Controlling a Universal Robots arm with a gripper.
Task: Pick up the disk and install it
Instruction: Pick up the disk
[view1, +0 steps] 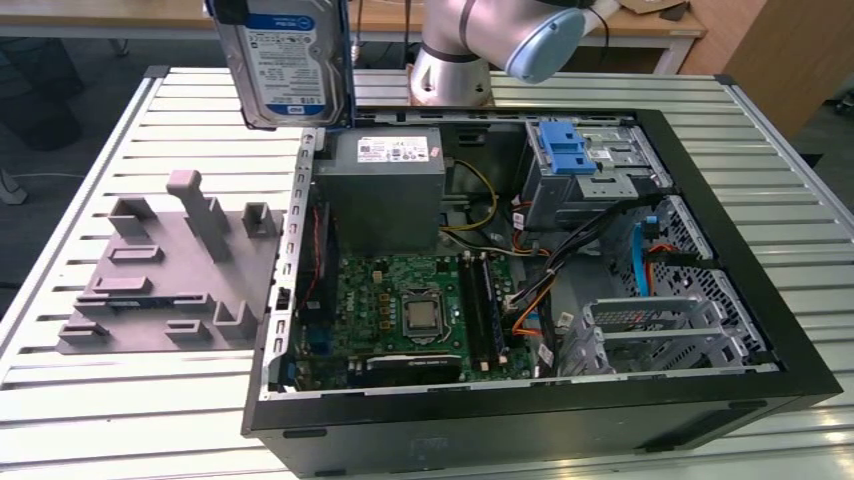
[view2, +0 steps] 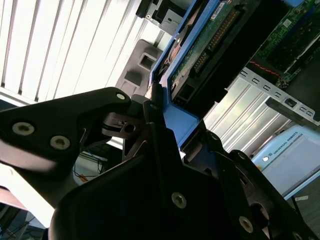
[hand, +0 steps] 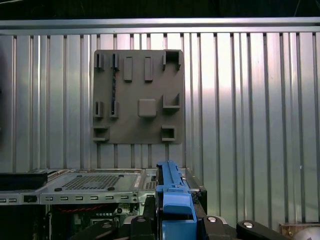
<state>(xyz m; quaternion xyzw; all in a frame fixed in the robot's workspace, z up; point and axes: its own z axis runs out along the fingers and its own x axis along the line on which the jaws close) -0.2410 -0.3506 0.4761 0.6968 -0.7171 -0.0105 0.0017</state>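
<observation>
A grey fixture plate lies on the slatted metal surface. The disk hangs upright in the air, its top cut off, above the open computer case wall, near the surface's edge by the arm's base. In the second wrist view the hand clamps its blue carrier.

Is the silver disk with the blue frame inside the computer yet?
Out. The flat silver disk in its blue frame hangs upright in the air, clamped by the black gripper, outside the open black computer case.
</observation>
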